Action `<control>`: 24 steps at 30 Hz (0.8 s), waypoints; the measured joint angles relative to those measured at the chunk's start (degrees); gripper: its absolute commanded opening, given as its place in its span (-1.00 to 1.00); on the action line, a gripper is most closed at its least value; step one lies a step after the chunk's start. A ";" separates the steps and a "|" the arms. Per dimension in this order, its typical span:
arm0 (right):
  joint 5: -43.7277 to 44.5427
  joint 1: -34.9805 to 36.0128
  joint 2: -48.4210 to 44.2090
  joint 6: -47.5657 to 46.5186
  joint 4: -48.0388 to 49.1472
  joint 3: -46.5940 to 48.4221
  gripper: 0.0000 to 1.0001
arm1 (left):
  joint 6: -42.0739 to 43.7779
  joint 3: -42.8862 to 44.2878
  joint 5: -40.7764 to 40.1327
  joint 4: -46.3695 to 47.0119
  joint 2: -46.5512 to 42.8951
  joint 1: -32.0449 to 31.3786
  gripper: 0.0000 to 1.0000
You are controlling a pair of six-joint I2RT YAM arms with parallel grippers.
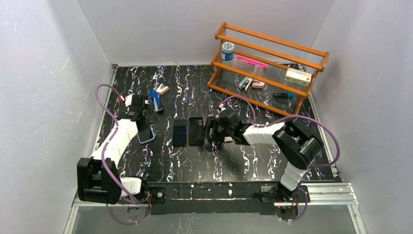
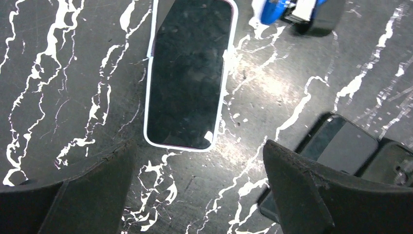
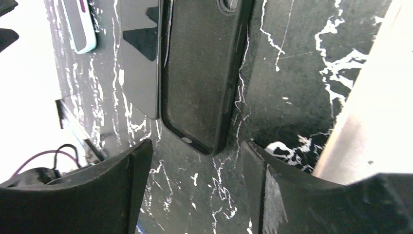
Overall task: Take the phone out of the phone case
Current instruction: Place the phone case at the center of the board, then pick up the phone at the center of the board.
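Observation:
A dark phone [image 1: 180,132] lies flat on the black marbled table, out of its case. The empty black case [image 1: 196,130] lies right beside it, inner side up. In the right wrist view the case [image 3: 204,73] and the phone [image 3: 141,53] lie side by side just beyond my open right gripper [image 3: 195,156], which holds nothing. In the top view the right gripper [image 1: 210,132] is low at the case's right edge. My left gripper [image 1: 140,117] is open and empty above a second phone in a white case [image 2: 187,73]. The dark phone [image 2: 341,146] shows behind its right finger.
The white-cased phone [image 1: 145,135] lies left of the centre. A blue tool [image 1: 155,101] and a small pink item [image 1: 163,89] lie behind the left gripper. A wooden rack [image 1: 268,68] with a can, a box and small items stands at the back right.

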 measured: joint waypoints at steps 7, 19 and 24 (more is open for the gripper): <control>3.48 1.81 -5.44 -3.78 -4.09 -1.92 0.77 | -0.55 0.76 1.20 0.70 6.64 4.85 0.96; 11.76 2.67 -19.74 -9.05 -3.43 -9.20 0.81 | 1.92 6.10 4.09 1.66 18.08 6.54 0.96; 13.51 2.67 -21.75 -9.86 -2.86 -11.26 0.81 | 4.33 7.89 6.78 2.32 22.49 9.38 0.96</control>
